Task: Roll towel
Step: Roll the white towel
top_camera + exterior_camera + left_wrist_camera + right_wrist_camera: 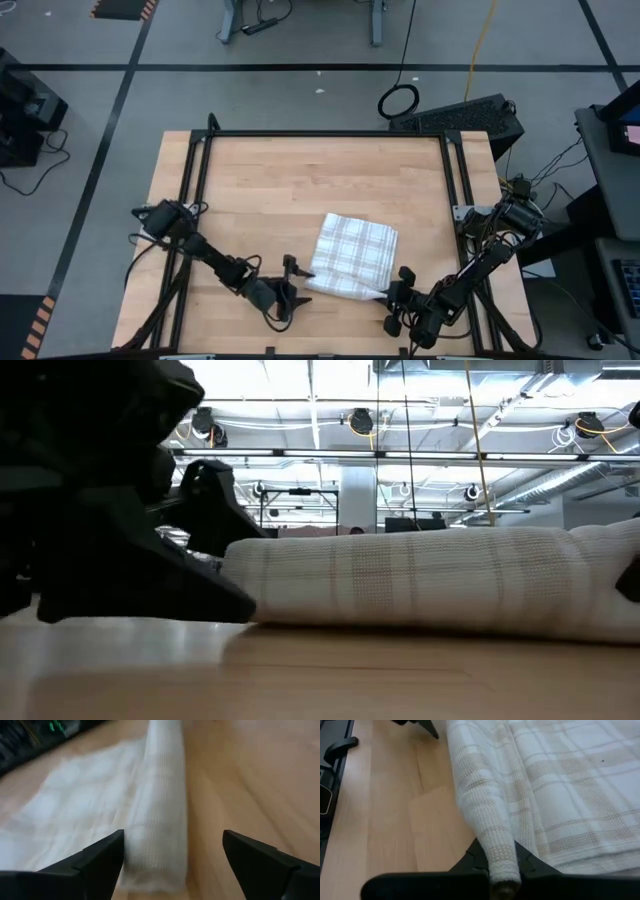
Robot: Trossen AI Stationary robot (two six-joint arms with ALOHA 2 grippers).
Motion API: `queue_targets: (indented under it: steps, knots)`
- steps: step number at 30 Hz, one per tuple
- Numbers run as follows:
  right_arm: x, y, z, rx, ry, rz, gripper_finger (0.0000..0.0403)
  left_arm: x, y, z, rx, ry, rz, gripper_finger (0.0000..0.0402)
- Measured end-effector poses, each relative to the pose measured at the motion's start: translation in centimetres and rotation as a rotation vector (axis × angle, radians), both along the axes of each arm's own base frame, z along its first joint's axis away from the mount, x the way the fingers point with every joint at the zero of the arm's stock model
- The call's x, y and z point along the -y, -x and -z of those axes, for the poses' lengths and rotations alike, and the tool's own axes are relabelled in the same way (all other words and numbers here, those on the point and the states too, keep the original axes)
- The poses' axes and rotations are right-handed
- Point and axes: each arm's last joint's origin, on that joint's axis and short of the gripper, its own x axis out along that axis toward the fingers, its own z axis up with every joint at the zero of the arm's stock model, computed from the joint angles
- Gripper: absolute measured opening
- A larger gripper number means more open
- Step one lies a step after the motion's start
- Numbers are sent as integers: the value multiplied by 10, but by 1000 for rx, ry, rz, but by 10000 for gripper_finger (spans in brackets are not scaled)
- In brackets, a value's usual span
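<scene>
On the table (250, 180), near edge: you have both arms low at the front, one at each end of the rolled hem
Towel (352, 255): white cloth with faint grey plaid, lying right of centre on the wood, closer to the front edge than the back; you can see it turned slightly out of square with the table
Towel, rolled part: the front edge is curled into a tight tube (482, 815) running along the near side; the rest lies flat behind it, unrolled (570, 785)
Towel, low view: the roll (420, 580) sits on the tabletop as a long rounded ridge across most of the picture
Left gripper (292, 282): just beside the left end of the roll; your left wrist view shows its two fingers (95, 862) spread wide, the end of the roll (157, 840) lying between them, with a clear gap on the farther finger's side; contact on the other side you cannot tell
Right gripper (397, 296): at the right end of the roll, by the towel's front right corner; your right wrist view shows its fingers (470, 865) pressed in on either side of the roll's end (501, 862), pinching it
Left arm, low view: dark bulk (110, 510) filling the left side, touching or just beside the roll's end
Beyond the table: dark keyboard-like case (462, 118) on the floor past the back right corner
</scene>
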Motion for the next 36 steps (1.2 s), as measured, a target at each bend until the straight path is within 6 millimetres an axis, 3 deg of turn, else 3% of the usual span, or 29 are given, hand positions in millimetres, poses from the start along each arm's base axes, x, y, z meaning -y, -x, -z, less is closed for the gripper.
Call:
queue_targets:
  steps: [5,9,13,19,27,32,36]
  knots:
    - [0,0,0,2,-13,9,7,4,-5,7,92,-69,25,319]
    - [0,0,0,1,-14,10,7,0,-16,10,72,-79,4,277]
    - [0,0,0,-2,-10,6,7,-6,-24,9,61,-39,-38,197]
    - [-1,-1,-1,-1,6,-18,10,-9,-23,-5,-6,141,-41,31]
    - [-8,-8,-8,28,120,-190,16,-11,-10,-53,-187,696,-98,48]
    - [-7,-19,-11,29,-2,-204,17,-10,-7,-54,-269,841,-137,36]
    - [-2,-26,-10,-28,-86,-229,21,-17,-11,-41,-330,864,-163,33]
